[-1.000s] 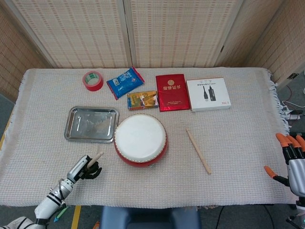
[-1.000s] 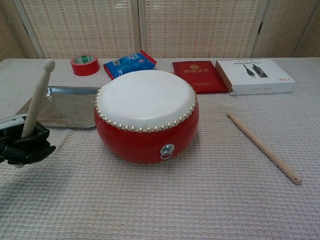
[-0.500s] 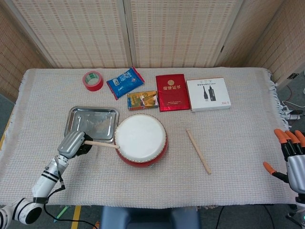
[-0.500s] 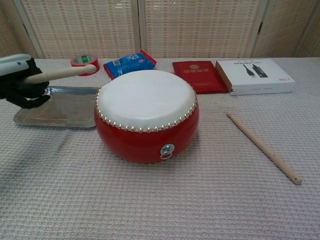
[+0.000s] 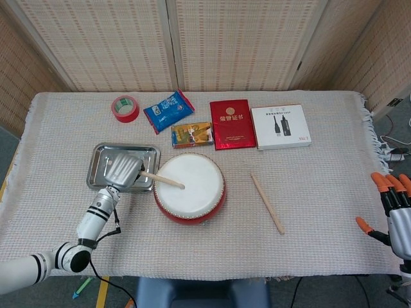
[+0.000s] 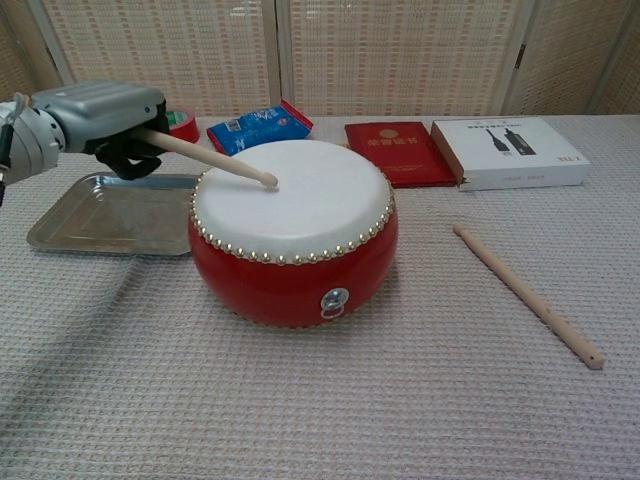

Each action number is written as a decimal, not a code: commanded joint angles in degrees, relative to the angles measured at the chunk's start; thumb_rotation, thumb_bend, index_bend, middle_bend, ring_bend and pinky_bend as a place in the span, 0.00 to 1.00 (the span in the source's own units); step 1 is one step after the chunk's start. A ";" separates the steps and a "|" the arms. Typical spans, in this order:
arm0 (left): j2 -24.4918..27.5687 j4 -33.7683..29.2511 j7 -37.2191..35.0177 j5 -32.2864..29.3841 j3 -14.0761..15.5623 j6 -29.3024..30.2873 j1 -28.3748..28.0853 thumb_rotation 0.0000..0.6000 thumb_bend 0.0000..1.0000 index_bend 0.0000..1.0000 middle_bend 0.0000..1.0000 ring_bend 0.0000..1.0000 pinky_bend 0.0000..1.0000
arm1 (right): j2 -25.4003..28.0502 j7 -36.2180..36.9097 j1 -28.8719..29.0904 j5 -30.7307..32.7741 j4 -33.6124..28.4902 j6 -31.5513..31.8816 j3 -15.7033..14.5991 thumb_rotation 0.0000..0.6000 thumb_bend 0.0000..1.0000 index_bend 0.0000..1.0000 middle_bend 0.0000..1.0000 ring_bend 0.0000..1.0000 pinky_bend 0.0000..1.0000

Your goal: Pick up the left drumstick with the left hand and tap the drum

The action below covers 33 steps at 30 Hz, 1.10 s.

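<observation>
Since the left hand [image 6: 100, 118] grips the drumstick [image 6: 208, 157] by its butt end, the stick angles down so its tip lands on the drum [image 6: 292, 230] skin, left of center, right where a tap belongs. Hand sits over the metal tray [image 5: 103, 172]. Right hand [image 5: 393, 212] idles off the table edge, fingers spread, holding nothing. The other stick [image 5: 267, 203] lies right of the drum.

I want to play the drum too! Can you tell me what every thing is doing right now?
left hand: holds a drumstick
held drumstick: tip on the drum skin
drum: upright on the cloth
other drumstick: lying flat, untouched
metal tray: flat beside the drum
right hand: open, at the table edge
</observation>
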 commanded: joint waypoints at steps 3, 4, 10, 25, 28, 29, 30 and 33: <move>-0.48 -0.59 4.78 -4.28 -0.27 -0.36 -1.76 1.00 0.76 1.00 1.00 1.00 1.00 | -0.06 0.43 -0.14 0.16 0.29 0.16 -0.07 1.00 0.16 0.00 0.11 0.00 0.07; -0.37 -1.53 2.78 -4.95 -1.22 0.11 -1.36 1.00 0.76 1.00 1.00 1.00 1.00 | -0.08 0.49 -0.17 0.18 0.37 0.22 -0.06 1.00 0.16 0.00 0.11 0.00 0.07; 0.47 -5.47 -8.25 -8.08 -5.60 0.99 0.49 1.00 0.76 1.00 1.00 1.00 1.00 | -0.21 0.86 -0.25 0.32 0.75 0.23 -0.17 1.00 0.16 0.00 0.11 0.00 0.07; 1.15 -2.91 1.51 -7.16 0.35 -1.94 -3.15 1.00 0.76 1.00 1.00 1.00 1.00 | -0.47 1.88 -0.21 0.75 1.59 -0.12 -0.29 1.00 0.16 0.00 0.11 0.00 0.07; 2.81 -5.61 -2.85 -7.50 -1.93 -0.87 -2.38 1.00 0.76 1.00 1.00 1.00 1.00 | -0.41 1.94 -0.23 0.65 1.59 0.06 -0.27 1.00 0.15 0.00 0.11 0.00 0.07; 3.28 -6.45 -5.00 -7.49 -2.99 -0.19 -1.96 1.00 0.76 1.00 1.00 1.00 1.00 | -0.38 1.88 -0.25 0.59 1.55 0.11 -0.29 1.00 0.16 0.00 0.11 0.00 0.07; 3.54 -7.07 -6.65 -7.74 -3.80 0.20 -1.64 1.00 0.76 1.00 1.00 1.00 1.00 | -0.37 1.84 -0.25 0.55 1.49 0.11 -0.32 1.00 0.16 0.00 0.11 0.00 0.07; 4.13 -7.91 -8.55 -8.48 -4.41 -0.02 -1.44 1.00 0.75 1.00 1.00 1.00 1.00 | -0.43 1.79 -0.31 0.57 1.46 0.06 -0.43 1.00 0.16 0.00 0.11 0.00 0.07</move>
